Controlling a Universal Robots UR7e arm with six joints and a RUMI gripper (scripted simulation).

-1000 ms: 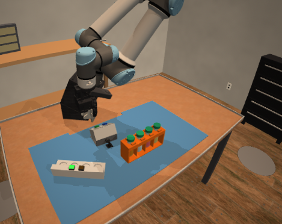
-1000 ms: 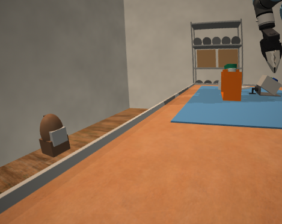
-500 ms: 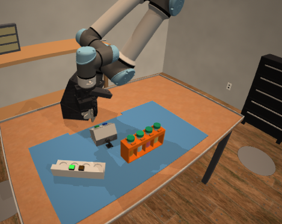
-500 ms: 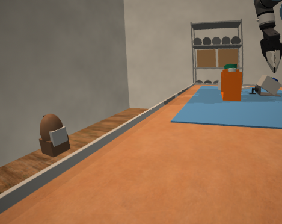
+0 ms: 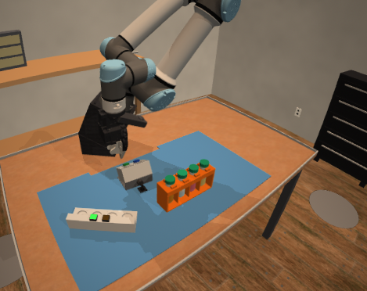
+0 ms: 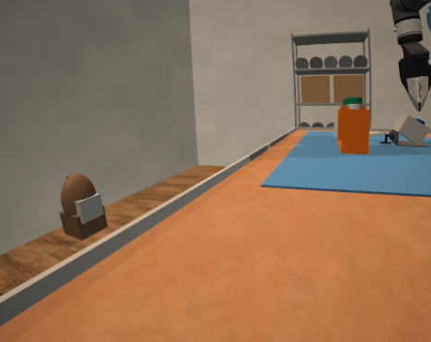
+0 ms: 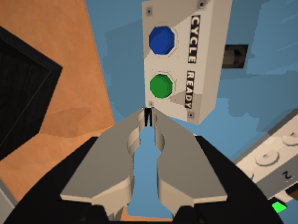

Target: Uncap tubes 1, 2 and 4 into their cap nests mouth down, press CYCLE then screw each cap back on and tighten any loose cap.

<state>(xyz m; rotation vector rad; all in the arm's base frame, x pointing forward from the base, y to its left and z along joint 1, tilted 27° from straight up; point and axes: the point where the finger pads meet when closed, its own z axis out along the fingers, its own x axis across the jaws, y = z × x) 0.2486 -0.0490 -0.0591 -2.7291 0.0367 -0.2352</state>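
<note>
My gripper (image 5: 122, 156) (image 6: 419, 109) (image 7: 149, 109) is shut and empty. Its tips hang above the key housing (image 5: 137, 174) (image 6: 408, 131) (image 7: 200, 100), just beyond its READY end in the wrist view. The green READY key (image 5: 126, 164) (image 7: 161, 86) is nearest the tips, with the blue CYCLE key (image 5: 136, 161) (image 7: 161, 40) beyond it. The orange decapping station (image 5: 162, 197) (image 6: 353, 133) holds several tubes, each with a green cap on. The white cap tray (image 5: 102, 225) (image 7: 247, 162) shows empty nests. Its green lamp (image 5: 93, 217) (image 7: 279, 206) is lit and its amber lamp (image 5: 106, 218) is dark.
A blue mat (image 5: 177, 246) (image 6: 309, 172) lies under the stations. A small black bracket (image 5: 142, 188) (image 6: 388, 138) (image 7: 235, 56) stands between housing and decapping station. A black block (image 7: 25, 90) lies left in the wrist view. A raised rim (image 6: 171, 207) edges the table.
</note>
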